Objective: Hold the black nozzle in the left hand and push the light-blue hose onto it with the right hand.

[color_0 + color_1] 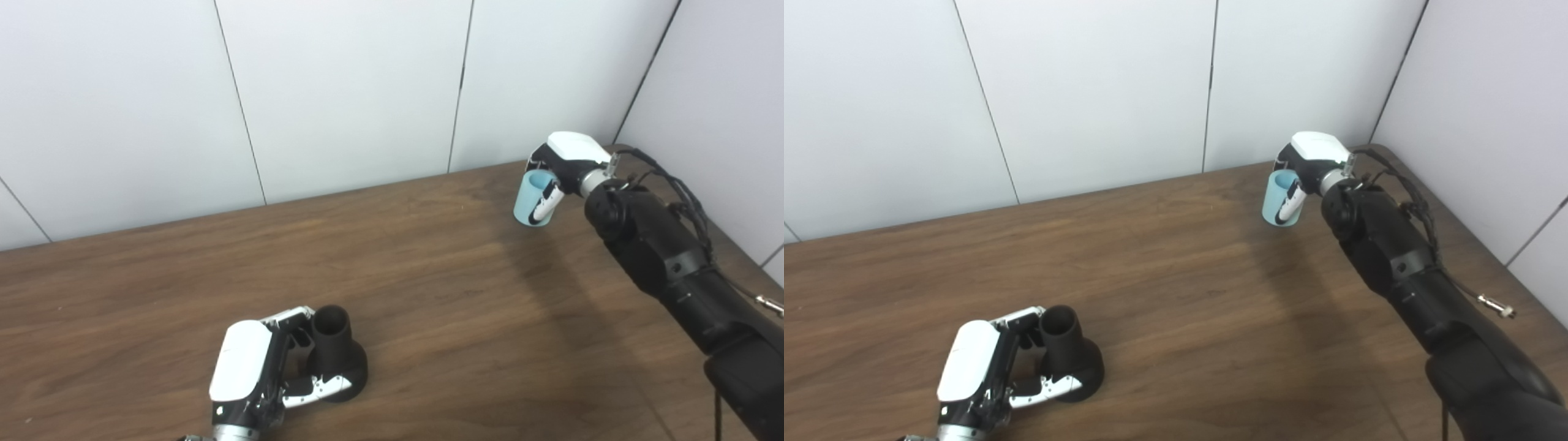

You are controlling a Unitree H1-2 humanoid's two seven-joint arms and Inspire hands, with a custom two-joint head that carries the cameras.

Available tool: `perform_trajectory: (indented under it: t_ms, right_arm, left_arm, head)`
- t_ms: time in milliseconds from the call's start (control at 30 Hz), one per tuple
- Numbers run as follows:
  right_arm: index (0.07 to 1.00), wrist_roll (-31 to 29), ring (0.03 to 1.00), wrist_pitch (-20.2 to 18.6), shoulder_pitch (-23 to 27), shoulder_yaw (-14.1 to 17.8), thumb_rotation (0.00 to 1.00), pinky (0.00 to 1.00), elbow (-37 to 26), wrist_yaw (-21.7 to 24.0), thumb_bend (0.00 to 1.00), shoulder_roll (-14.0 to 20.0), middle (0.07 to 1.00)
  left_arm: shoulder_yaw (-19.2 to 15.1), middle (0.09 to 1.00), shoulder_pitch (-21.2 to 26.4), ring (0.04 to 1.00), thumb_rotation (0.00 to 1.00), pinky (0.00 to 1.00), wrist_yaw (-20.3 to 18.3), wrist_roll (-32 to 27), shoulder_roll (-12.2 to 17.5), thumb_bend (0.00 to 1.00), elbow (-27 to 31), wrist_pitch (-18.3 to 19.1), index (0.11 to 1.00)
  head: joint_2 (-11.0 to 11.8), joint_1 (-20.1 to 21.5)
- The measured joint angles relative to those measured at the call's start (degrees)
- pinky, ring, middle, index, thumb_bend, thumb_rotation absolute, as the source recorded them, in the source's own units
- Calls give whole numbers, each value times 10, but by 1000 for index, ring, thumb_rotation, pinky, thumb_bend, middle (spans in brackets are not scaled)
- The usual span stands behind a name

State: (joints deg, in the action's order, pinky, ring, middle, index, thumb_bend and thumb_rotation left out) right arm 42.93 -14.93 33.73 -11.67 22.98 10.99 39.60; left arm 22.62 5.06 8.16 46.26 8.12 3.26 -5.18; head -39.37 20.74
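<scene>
Left eye view, left hand: fingers curled round the black nozzle, which stands upright on the wooden table near the front edge, narrow mouth up.
Left eye view, right hand: wrapped round the light-blue hose, a short upright piece at the far right of the table.
Right eye view, nozzle and hose: well apart, not joined.
Right eye view, hose base: cannot tell whether it touches the table.
</scene>
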Motion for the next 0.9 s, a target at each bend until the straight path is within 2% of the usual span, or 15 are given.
perform_trajectory:
  t_ms: [167,267,300,433,633,800,900]
  right_arm:
    - [541,1,381,12,-3,0,0,387,2,-18,513,2,479]
    - [528,-1,387,15,-16,4,0,402,-21,-18,516,5,479]
    - [510,-4,399,17,-26,8,0,441,-38,-18,518,7,486]
    - [528,-11,373,20,-62,31,0,375,-138,-15,514,15,492]
    - [528,-14,376,30,-113,41,0,367,-295,2,514,14,501]
    - [541,-10,364,21,-174,42,0,344,-445,28,512,-24,470]
    - [549,-13,361,32,-200,47,0,335,-489,31,510,-51,485]
  left_arm:
    - [0,477,0,472,0,424,-1,0,-1,504,0,2,493]
    - [-1,472,0,471,0,426,-1,0,-1,504,0,2,498]
    - [-1,472,0,471,0,428,-1,0,-1,504,0,2,498]
    - [-1,471,-1,468,0,425,0,1,-2,504,1,3,498]
    - [0,474,-2,468,0,436,-1,6,-8,504,3,14,496]
    - [3,485,-3,477,0,442,-3,10,-13,504,7,26,487]
    - [4,482,-2,474,0,440,-6,12,-15,504,7,31,490]
  head:
    - [1,-11]
    - [0,-19]
    - [0,-25]
    - [-3,-40]
    - [-4,-61]
    - [-4,-86]
    - [-3,-98]
